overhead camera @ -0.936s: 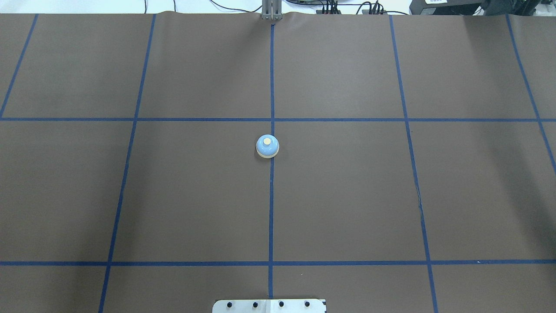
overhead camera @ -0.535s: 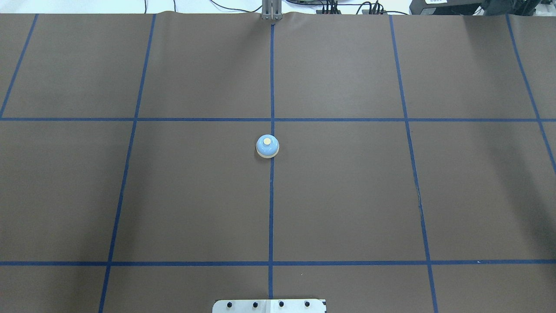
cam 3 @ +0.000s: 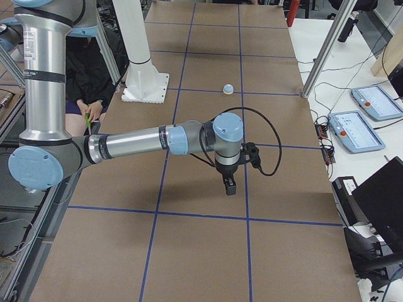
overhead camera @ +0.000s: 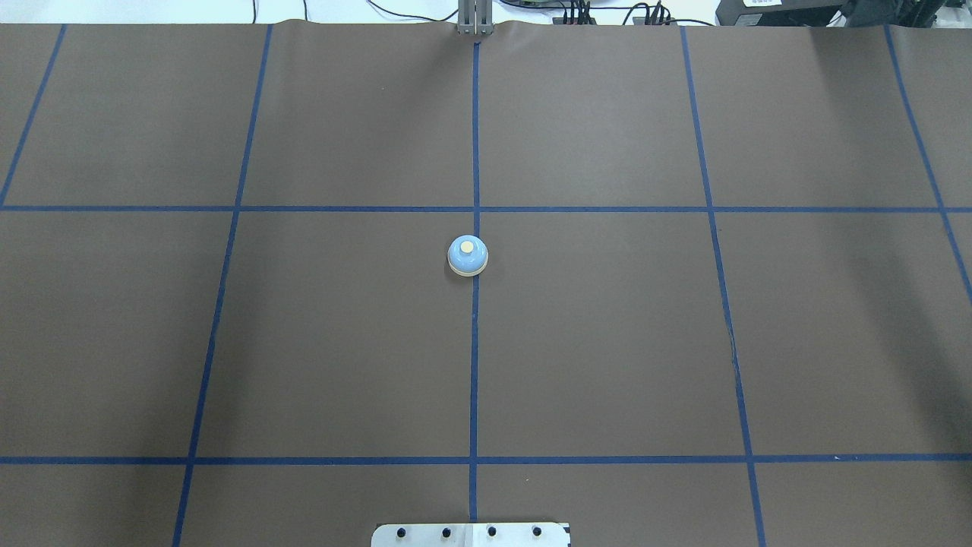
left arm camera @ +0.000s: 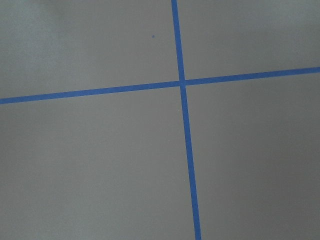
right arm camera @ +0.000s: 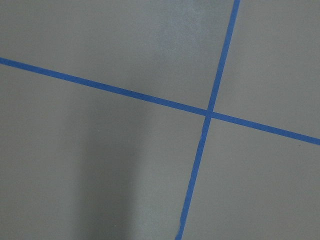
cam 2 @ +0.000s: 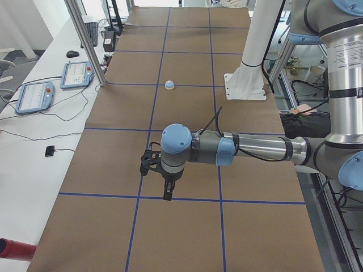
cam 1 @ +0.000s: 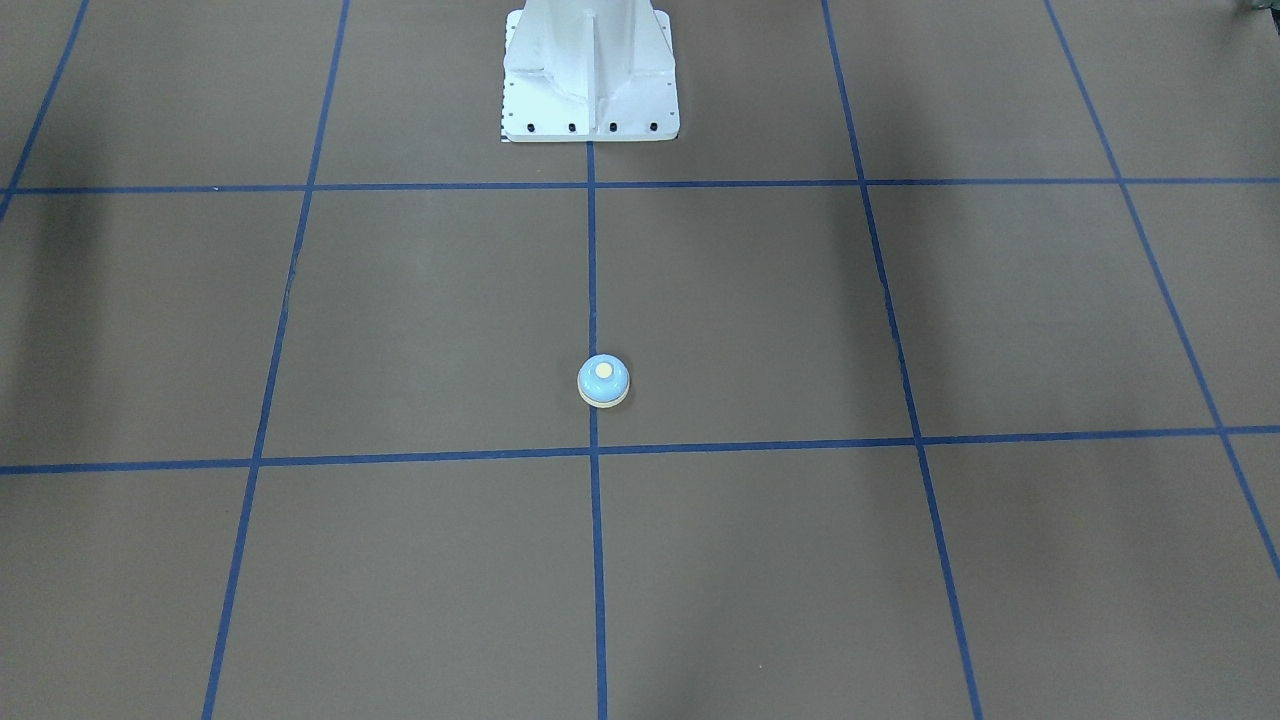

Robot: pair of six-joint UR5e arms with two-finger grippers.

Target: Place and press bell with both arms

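The bell (overhead camera: 467, 255) stands upright on the brown mat, on the centre blue tape line; it also shows in the front view (cam 1: 603, 381), the left view (cam 2: 169, 84) and the right view (cam 3: 228, 89). No arm is near it. My left gripper (cam 2: 168, 191) hangs pointing down over the mat, far from the bell on my left end. My right gripper (cam 3: 230, 184) hangs the same way at my right end. I cannot tell whether either is open or shut. Both wrist views show only mat and tape lines.
The white pedestal (cam 1: 590, 80) is bolted to the mat on the robot's side of the bell. Aluminium posts (cam 2: 85, 42) (cam 3: 327, 53) stand at the far table edge. Control tablets (cam 2: 34, 96) (cam 3: 371, 100) lie on the side desk. A person (cam 3: 85, 66) sits behind the robot.
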